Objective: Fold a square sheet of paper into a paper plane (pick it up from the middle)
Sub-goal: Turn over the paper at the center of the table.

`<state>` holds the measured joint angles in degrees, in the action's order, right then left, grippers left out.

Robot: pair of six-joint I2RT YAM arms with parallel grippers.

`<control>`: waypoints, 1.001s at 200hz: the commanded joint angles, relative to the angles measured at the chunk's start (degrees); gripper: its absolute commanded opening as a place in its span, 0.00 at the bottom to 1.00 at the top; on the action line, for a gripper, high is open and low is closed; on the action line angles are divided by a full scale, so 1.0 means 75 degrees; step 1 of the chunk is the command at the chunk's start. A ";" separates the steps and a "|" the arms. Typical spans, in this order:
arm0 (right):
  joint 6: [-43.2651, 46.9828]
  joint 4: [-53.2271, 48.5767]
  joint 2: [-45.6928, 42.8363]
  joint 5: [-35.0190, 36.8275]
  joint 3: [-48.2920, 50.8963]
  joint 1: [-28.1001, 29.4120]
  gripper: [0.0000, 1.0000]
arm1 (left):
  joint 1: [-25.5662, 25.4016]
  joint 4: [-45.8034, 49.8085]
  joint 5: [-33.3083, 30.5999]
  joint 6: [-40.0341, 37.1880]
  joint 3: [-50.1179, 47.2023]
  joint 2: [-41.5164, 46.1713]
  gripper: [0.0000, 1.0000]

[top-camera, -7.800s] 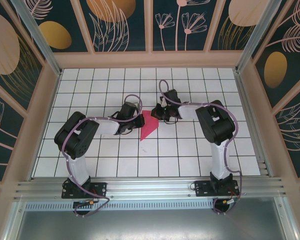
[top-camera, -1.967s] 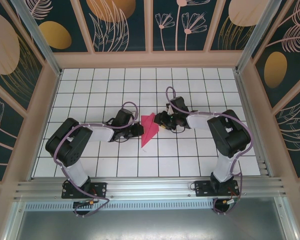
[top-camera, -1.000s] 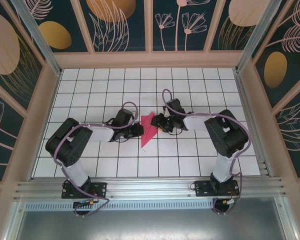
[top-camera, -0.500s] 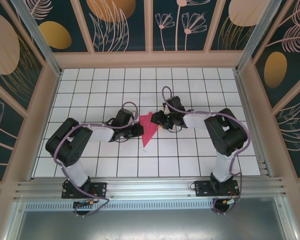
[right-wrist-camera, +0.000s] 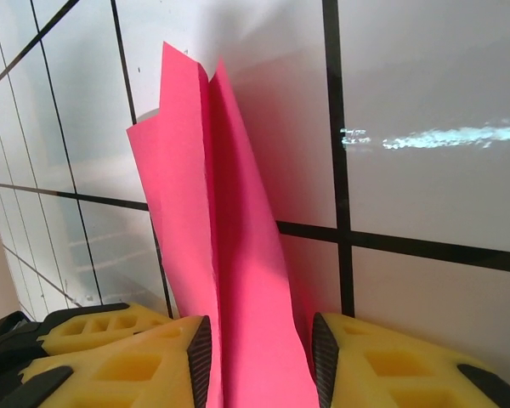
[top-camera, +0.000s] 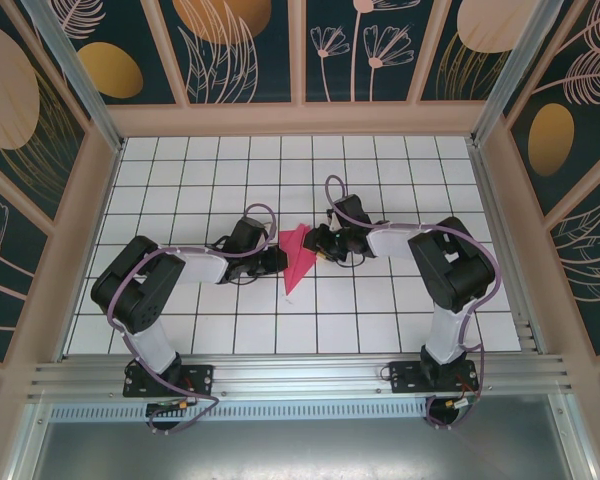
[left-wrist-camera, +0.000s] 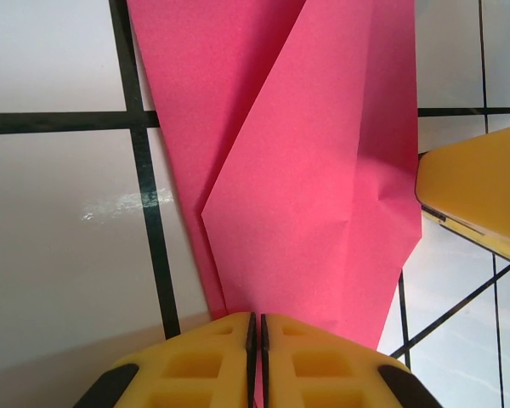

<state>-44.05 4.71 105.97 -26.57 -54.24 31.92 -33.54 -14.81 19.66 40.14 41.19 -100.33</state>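
The square sheet of paper (top-camera: 297, 257) is magenta-pink and folded into a narrow pointed shape, lying mid-table with its tip toward the near edge. In the left wrist view the paper (left-wrist-camera: 314, 170) shows overlapping creased layers. My left gripper (left-wrist-camera: 255, 321) is shut on its near edge, with pink showing in the slit between the pads. From the other side my right gripper (right-wrist-camera: 259, 331) stands open around raised flaps of the paper (right-wrist-camera: 238, 255), which stand up between its pads. From above, the left gripper (top-camera: 278, 261) and right gripper (top-camera: 319, 246) flank the paper.
White tiled tabletop (top-camera: 380, 300) with black grid lines, walled by a pale frame and patterned panels. A yellow finger of the right gripper (left-wrist-camera: 476, 204) juts in beside the paper's right edge. A metal rail (top-camera: 300, 378) carries both arm bases.
The right gripper's jaws have opened wider around the paper's raised flaps. The left gripper and the paper have shifted slightly toward the near edge.
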 commanded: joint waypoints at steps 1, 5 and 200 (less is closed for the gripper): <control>0.0015 -0.0176 -0.0185 0.0272 0.0030 0.0033 0.39 | -0.0071 0.0609 0.0156 0.0004 -0.0134 -0.0090 0.15; 0.0026 -0.0239 -0.0223 0.0355 0.0052 0.0023 0.39 | -0.0072 0.0612 0.0145 0.0004 -0.0136 -0.0081 0.15; 0.0026 -0.0175 -0.0188 0.0463 0.0083 0.0115 0.38 | -0.0067 0.0674 0.0121 -0.0039 -0.0135 0.0007 0.15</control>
<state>-45.12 6.55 104.95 -26.52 -52.56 32.69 -33.54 -14.76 19.66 40.14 41.19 -100.29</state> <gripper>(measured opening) 0.382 0.146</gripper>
